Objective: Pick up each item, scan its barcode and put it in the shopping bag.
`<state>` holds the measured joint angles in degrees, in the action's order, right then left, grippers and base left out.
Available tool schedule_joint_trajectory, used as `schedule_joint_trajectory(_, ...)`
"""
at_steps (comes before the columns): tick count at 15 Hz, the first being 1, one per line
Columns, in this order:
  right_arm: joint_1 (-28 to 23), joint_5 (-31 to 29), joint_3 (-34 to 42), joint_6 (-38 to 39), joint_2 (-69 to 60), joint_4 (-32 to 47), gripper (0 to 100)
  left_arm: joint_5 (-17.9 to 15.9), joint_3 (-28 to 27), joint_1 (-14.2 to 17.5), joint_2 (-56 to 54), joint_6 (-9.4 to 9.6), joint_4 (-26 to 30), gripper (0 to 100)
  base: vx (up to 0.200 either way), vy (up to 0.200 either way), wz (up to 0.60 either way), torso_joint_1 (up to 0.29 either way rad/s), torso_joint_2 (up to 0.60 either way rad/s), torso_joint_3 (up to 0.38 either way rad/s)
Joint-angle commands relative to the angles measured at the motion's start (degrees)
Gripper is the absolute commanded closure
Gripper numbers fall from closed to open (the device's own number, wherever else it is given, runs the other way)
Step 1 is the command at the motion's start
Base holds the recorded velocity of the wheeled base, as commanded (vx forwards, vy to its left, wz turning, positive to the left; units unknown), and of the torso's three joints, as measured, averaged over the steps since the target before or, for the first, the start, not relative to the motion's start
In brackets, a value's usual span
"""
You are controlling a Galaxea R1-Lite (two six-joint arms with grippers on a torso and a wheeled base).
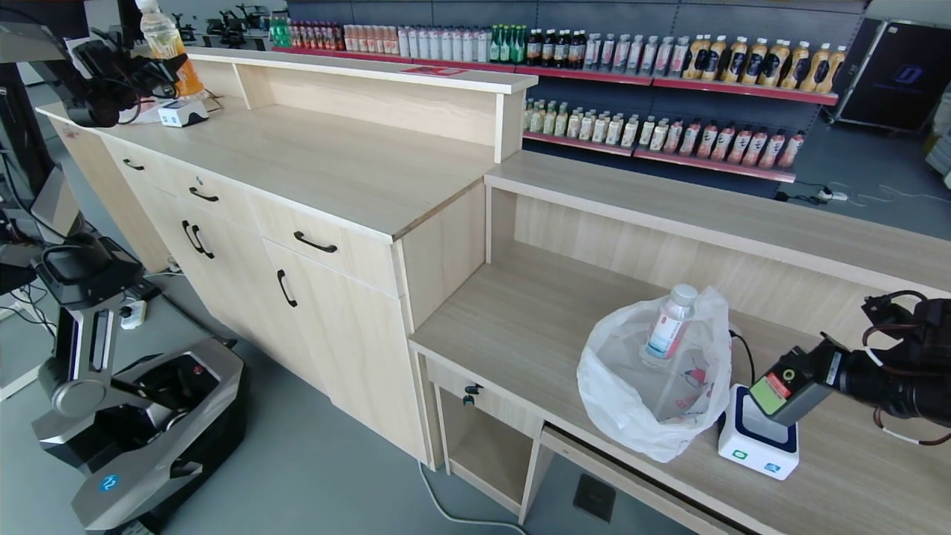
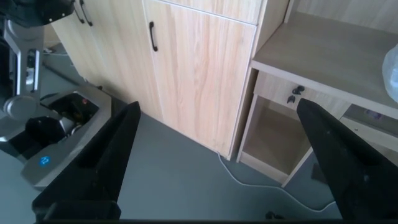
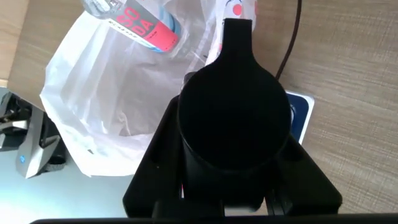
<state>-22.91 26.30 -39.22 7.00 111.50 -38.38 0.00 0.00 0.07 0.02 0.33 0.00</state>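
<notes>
Head view: one shopping bag [image 1: 639, 405] sits on the lower table [image 1: 520, 312] with one bottle [image 1: 669, 327] standing in it. There's one white scanner box [image 1: 758, 444] touching the bag, and my right pincer [image 1: 795, 385] hangs just above that.

Left wrist view: the left pincer [image 2: 217, 107] is spread wide with nothing in it, over the floor by one cupboard door [image 2: 199, 68].

Right wrist view: the right pincer is clamped on one dark item [image 3: 233, 118]. Can't tell what it is. It's right over the scanner box.

Left gripper [image 2: 217, 109] gapes wide; right gripper [image 3: 231, 168] seemingly clamped.
</notes>
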Motion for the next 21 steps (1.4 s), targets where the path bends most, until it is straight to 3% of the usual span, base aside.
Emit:
schedule_joint_trajectory(1,-0.3,0.0,-0.2,-0.8,1.7,0.0,100,0.0,0.0,0.0,0.0,0.02,0.0,0,0.000,0.000,0.00,0.000,0.00,0.000)
schedule_joint_trajectory(10,0.0,-0.4,-0.2,-1.0,2.9,0.0,100,0.0,0.0,0.0,0.0,0.02,0.0,0,0.000,0.000,0.00,0.000,0.00,0.000)
schedule_joint_trajectory(21,2.3,-0.1,-1.8,-0.5,6.5,-5.5,100,0.0,0.0,0.0,0.0,0.02,0.0,0,0.000,0.000,0.00,0.000,0.00,0.000)
